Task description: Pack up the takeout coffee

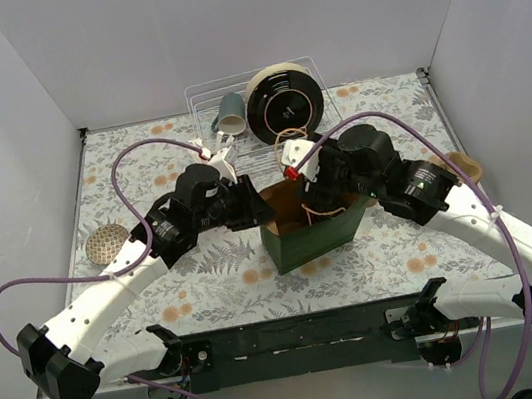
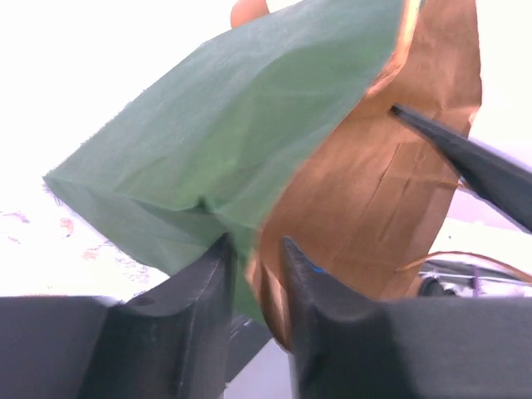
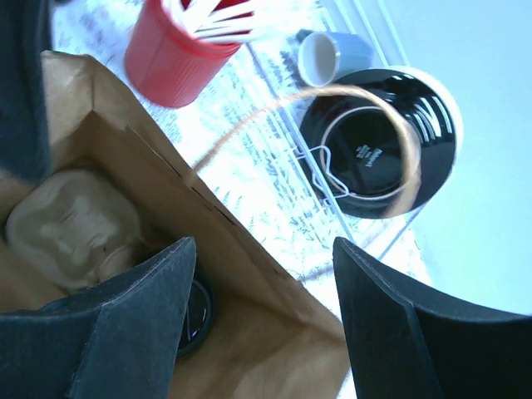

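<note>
A green paper bag [image 1: 318,237] with a brown inside stands open mid-table. In the right wrist view a beige pulp cup carrier [image 3: 71,229] and the black lid of a coffee cup [image 3: 195,312] lie inside the bag [image 3: 274,349]. My left gripper [image 1: 255,206] is at the bag's left rim. In the left wrist view its jaws [image 2: 253,245] stand a little apart, with the bag's edge [image 2: 216,141] loose between them. My right gripper [image 3: 262,243] is open wide and straddles the back wall, one finger inside the bag and one outside.
A red cup [image 3: 170,54] of white sticks stands just behind and to the left of the bag. Further back a wire rack [image 1: 204,98] holds a black plate [image 1: 283,101] and a grey cup [image 1: 229,112]. A round mesh disc [image 1: 104,243] lies at the left, and a brown object [image 1: 465,166] at the right.
</note>
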